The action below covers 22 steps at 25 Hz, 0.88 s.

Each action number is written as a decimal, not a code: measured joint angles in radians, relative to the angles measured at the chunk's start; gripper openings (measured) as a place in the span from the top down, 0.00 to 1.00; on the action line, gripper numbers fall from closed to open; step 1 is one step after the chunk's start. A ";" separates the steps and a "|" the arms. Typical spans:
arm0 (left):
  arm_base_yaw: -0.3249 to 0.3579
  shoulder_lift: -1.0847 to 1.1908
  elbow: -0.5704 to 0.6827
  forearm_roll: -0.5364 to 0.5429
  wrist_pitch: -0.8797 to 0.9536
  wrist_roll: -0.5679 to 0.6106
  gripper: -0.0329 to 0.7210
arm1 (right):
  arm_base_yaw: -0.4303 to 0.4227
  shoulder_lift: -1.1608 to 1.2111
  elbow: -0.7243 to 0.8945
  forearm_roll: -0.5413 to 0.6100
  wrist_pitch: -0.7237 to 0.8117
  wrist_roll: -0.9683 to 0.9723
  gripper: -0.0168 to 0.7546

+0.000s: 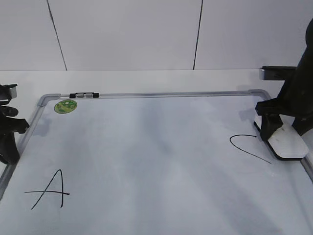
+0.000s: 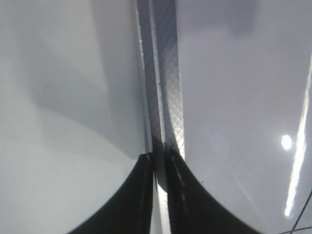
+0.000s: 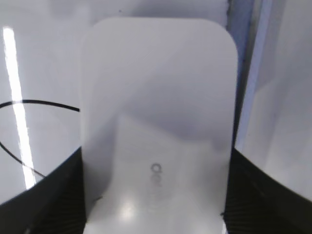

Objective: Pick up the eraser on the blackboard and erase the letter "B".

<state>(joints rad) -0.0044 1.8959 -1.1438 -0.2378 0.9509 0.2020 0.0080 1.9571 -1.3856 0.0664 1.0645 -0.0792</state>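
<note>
- White hard plastic, rounded at the corners: the eraser, lying flat on the blackboard at about 3 o'clock, touching or just beside the grey frame there.
- Probably light and stiff, with a smooth top — likely slippery under a loose pinch; best taken across the two long side edges, near the middle.
- Right gripper down over the eraser, fingers spread wide and standing at both long sides of it in the right wrist view; firm squeeze or only a loose fit, cannot tell.
- Left gripper at 9 o'clock, fingers pressed nearly together over the left frame strip, holding nothing.
- Counted on the board: one eraser, one letter A at 7 o'clock, one curved stroke of a C just left of the eraser, one round green sticker at 11 o'clock, one small black clip on the top frame.
- Letter "B" — none found in any view; middle of the board bare, so the erasing looks already done or the letter is out of sight.
</note>
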 joint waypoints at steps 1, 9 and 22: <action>0.000 0.000 0.000 0.000 0.000 0.000 0.89 | 0.000 0.000 0.000 0.000 0.000 0.000 0.30; 0.000 0.000 0.000 0.000 0.000 0.000 0.89 | 0.000 0.000 0.000 -0.015 -0.002 0.000 0.30; 0.000 0.000 0.000 0.000 0.000 0.000 0.89 | 0.000 0.014 -0.002 -0.019 0.005 0.006 0.29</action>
<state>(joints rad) -0.0044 1.8959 -1.1438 -0.2378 0.9509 0.2020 0.0080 1.9709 -1.3874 0.0471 1.0698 -0.0729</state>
